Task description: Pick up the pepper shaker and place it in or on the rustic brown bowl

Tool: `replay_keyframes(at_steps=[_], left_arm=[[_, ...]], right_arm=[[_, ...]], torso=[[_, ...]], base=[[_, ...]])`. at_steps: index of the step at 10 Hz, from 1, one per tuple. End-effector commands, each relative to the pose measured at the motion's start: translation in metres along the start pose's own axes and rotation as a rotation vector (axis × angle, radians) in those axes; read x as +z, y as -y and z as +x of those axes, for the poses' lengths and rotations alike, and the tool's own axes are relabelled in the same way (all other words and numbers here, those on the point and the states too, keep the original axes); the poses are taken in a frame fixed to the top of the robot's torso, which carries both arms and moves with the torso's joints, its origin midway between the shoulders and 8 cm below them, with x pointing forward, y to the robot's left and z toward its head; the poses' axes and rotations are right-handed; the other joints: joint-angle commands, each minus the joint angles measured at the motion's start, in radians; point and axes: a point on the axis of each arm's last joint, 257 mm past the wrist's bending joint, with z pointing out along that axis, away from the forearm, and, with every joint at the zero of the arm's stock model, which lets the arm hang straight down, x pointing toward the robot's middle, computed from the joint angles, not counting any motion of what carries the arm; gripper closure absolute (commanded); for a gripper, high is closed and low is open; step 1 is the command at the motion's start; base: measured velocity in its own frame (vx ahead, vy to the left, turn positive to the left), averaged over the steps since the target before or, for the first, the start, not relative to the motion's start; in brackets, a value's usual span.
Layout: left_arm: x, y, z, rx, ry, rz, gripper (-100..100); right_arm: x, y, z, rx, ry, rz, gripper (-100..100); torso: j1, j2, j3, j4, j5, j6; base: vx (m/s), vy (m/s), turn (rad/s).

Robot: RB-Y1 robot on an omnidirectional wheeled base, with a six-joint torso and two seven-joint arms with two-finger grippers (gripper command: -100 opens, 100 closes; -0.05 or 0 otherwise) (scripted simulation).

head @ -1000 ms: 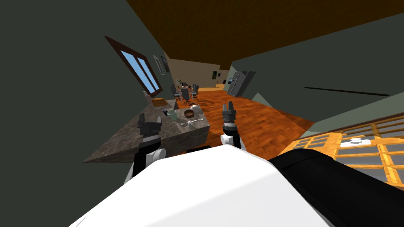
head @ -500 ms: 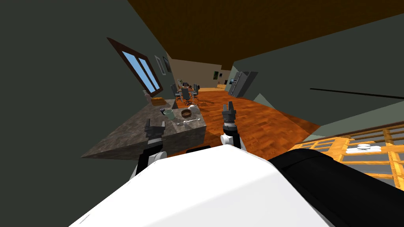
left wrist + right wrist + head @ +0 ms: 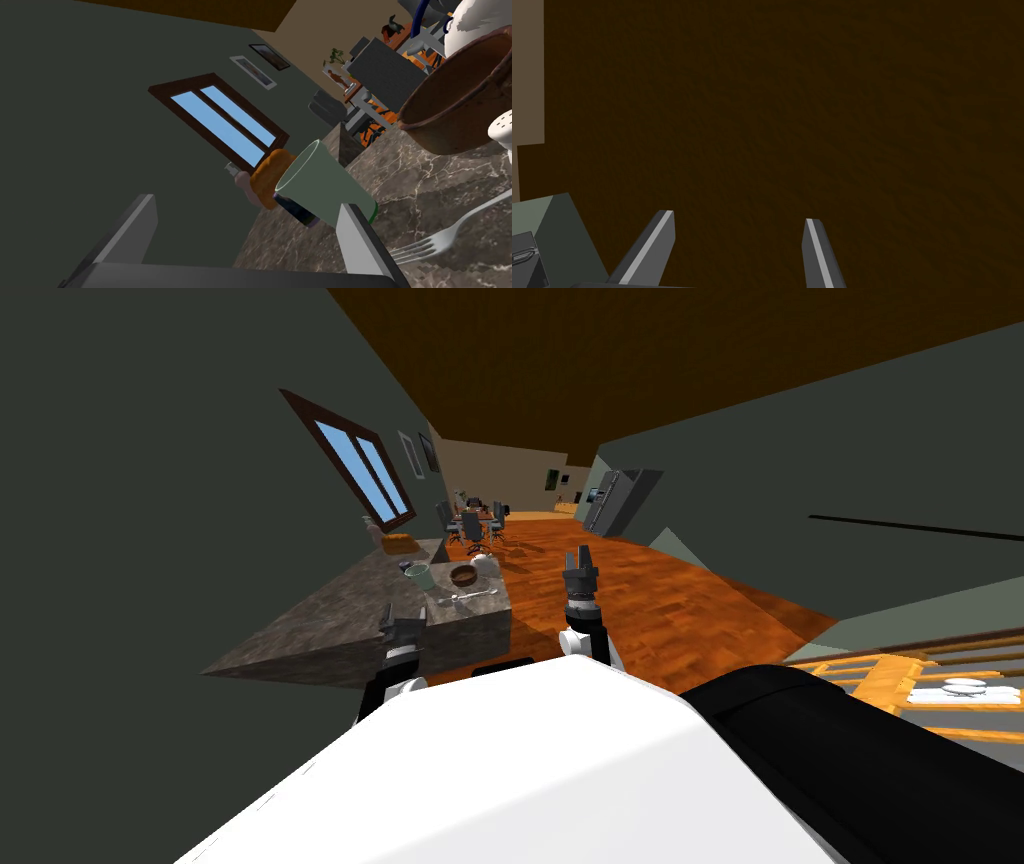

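A white shaker with a dotted top stands on the marbled counter, right beside the brown bowl. A green cup stands closer to my left gripper, in line with its open fingers and still beyond their tips. In the head view the left gripper hovers over the counter's near end, short of the cup and bowl. My right gripper is raised off to the counter's right, open and holding nothing.
A fork lies on the counter near the cup. A dark can sits behind the cup, with an orange loaf and a pink bottle further back. A white jug stands past the bowl. Wooden floor spreads to the right.
My left gripper has moved right and nearer, to the counter's near end. The head view has swung a little, shifting the counter leftward. The right arm has not moved.
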Motion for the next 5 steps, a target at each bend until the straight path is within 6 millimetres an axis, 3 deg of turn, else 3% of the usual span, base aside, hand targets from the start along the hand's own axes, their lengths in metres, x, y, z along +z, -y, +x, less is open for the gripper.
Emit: replay_keyframes(at_steps=[1,5], left_arm=[[-0.004,-0.015,-0.019,-0.079,0.047,-0.032,-100],[-0.016,-0.051,-0.058,-0.267,0.164,-0.088,-100]], right_arm=[[0.0,0.0,0.0,0.0,0.0,0.0,0],[0.0,0.0,0.0,0.0,0.0,0.0,0]], torso=[[0.0,0.0,0.0,0.0,0.0,0.0],[0.001,-0.001,-0.001,0.0,0.0,0.0]], base=[[-0.001,-0.178,0.079],[0.009,-0.159,0.087]])
